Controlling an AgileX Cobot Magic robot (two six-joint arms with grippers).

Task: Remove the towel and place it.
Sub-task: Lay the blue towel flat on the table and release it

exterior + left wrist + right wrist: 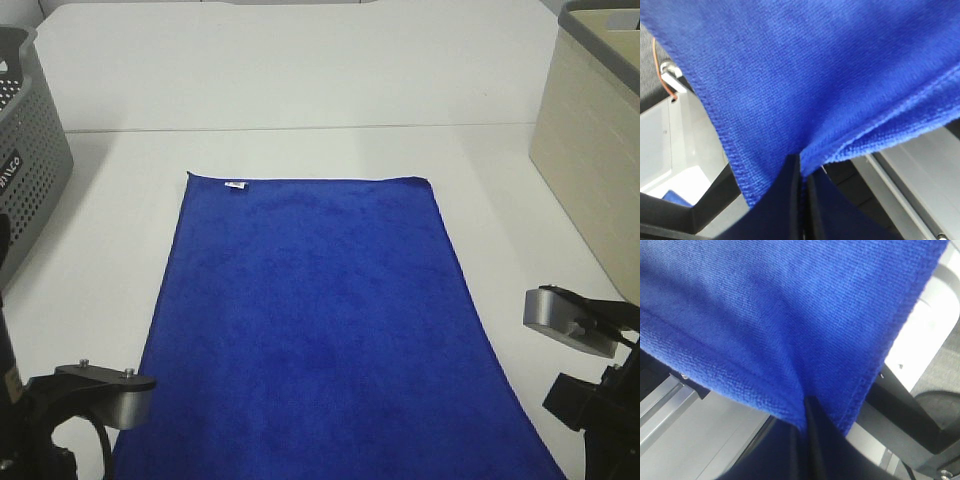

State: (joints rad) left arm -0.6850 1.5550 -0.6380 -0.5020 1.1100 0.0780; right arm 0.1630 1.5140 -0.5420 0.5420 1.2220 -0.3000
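The royal-blue towel [320, 320] lies spread flat along the white table [300, 80], its small white tag [236, 185] at the far left corner. Its near end runs off the bottom of the exterior view, between my two arms. In the left wrist view my left gripper [801, 167] is shut on the towel [805, 75], pinching the near left corner so that the cloth fans out from the fingers. My right gripper [807, 407] is likewise shut on the towel [765, 305] at the near right corner, beside the stitched hem.
A grey perforated basket [30, 170] stands at the far left edge of the table. A beige basket [590, 170] stands at the right. My left arm's mount [100, 395] and right arm's mount [575, 325] flank the towel's near end.
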